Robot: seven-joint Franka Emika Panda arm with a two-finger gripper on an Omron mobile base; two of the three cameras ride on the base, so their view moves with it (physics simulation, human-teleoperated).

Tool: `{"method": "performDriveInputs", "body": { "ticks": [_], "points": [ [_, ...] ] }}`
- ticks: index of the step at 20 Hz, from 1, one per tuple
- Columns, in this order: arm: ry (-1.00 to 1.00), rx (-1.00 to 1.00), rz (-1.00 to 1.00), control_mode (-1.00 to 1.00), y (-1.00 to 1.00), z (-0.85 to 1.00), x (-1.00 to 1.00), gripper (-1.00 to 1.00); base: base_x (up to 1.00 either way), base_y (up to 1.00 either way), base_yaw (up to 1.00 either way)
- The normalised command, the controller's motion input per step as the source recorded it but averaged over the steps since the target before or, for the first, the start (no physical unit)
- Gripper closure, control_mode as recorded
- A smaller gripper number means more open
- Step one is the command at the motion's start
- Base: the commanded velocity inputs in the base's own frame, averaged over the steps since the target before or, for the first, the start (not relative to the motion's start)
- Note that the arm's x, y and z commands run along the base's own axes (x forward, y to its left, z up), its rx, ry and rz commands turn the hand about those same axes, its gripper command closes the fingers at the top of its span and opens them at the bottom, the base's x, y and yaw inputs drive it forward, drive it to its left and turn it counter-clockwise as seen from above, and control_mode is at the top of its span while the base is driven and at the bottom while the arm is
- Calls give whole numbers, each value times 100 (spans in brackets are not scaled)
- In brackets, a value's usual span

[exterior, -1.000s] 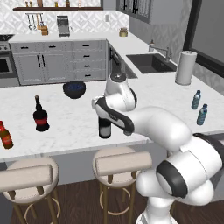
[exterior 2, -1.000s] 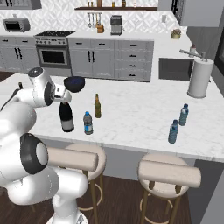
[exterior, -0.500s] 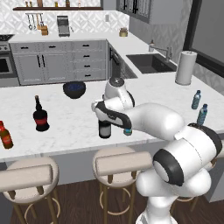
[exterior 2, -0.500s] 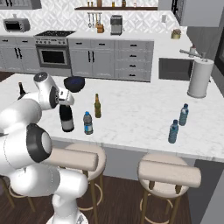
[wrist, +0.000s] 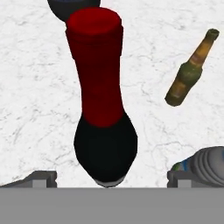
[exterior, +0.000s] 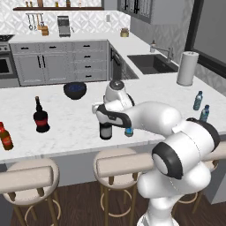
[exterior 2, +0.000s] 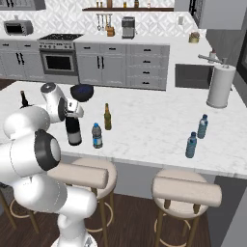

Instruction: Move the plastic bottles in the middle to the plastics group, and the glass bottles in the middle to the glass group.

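The tool (wrist: 109, 177) hangs over the wine bottle (wrist: 103, 109), its fingertips (wrist: 41, 178) spread wide to either side of the red-foiled neck and touching nothing, so it is released. The wine bottle stands upright on the marble counter (exterior: 70, 128) near its front edge, with the small water bottle (exterior 2: 97, 135) just beside it and the amber beer bottle (exterior 2: 107, 117) a little farther back. The plastics group (exterior 2: 197, 135) stands well apart toward the sink side; the squat red-labelled bottle (exterior: 40, 117) and the orange-red bottle (exterior: 5, 137) stand at the opposite end.
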Motion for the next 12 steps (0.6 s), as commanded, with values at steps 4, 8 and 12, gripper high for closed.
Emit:
{"method": "performDriveInputs", "body": {
  "ticks": [4,8,12],
  "points": [
    [0,0,4,-100,0,-4,5,-100,0,0,0],
    [0,0,8,-100,0,0,0,-100,0,0,0],
    [1,0,7,-100,0,0,11,-100,0,0,0]
  ]
}}
